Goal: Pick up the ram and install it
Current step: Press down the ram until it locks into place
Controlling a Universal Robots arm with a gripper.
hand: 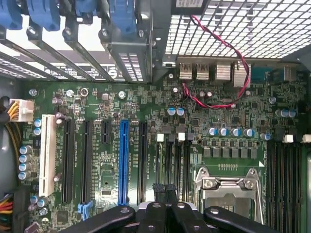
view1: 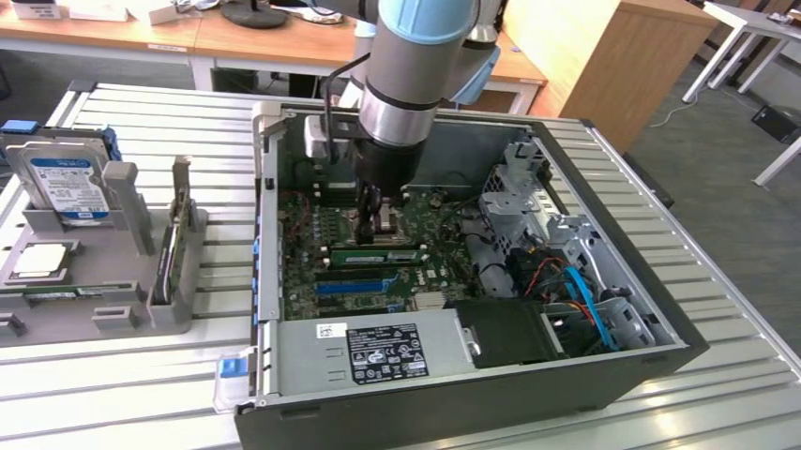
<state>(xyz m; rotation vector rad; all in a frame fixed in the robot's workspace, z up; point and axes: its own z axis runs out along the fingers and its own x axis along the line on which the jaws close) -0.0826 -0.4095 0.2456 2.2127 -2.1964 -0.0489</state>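
Hovering clenched over the motherboard (view1: 375, 267) inside the open computer case (view1: 626, 319), pincer (view1: 375, 220) gripping nothing visible, with the ram (view1: 373, 254) lying seated in its slot just at six o'clock of the fingertips (hand: 167, 191), near the processor socket (hand: 228, 187).

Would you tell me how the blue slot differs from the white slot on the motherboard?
The blue slot has black slots on both sides; the white slot ends the row, next to the yellow wires. The white slot looks broader than the blue slot. Both are long, empty and parallel on the green motherboard.
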